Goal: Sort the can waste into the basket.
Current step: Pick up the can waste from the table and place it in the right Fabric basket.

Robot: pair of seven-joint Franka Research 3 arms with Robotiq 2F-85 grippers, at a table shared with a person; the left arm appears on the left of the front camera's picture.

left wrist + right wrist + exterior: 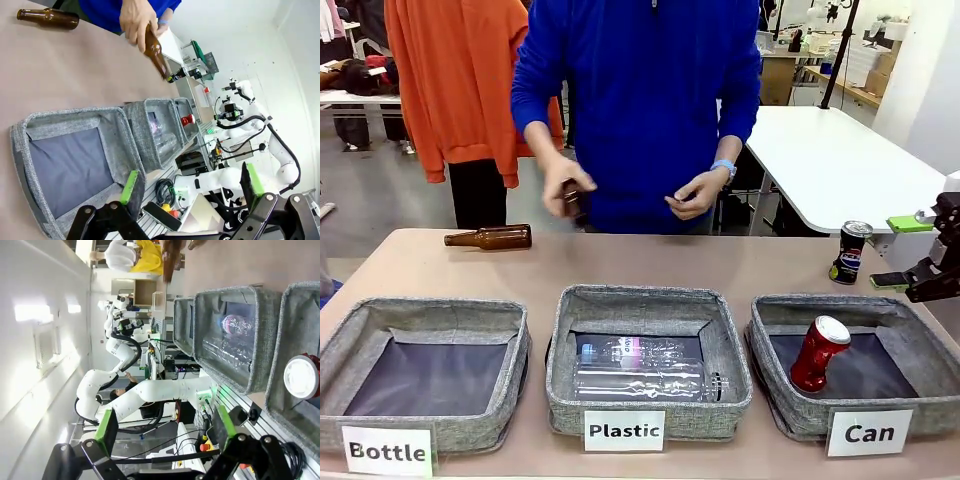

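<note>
A red can (818,352) with a silver top leans inside the grey basket labelled "Can" (775,345) at the right. A black can (851,252) with a red-blue logo stands upright on the table behind that basket. My right gripper (905,252) hangs open at the right edge, just right of the black can and apart from it. In the right wrist view its fingers (106,432) stand wide, with the red can's top (301,376) and the basket's wall (277,365) beyond. My left gripper (191,185) is open and holds nothing, off to the left of the "Bottle" basket (30,150).
The middle "Plastic" basket (565,350) holds clear plastic bottles (640,375). One brown glass bottle (490,237) lies on the table at the far left. A person in blue across the table holds another brown bottle (570,200) in one hand.
</note>
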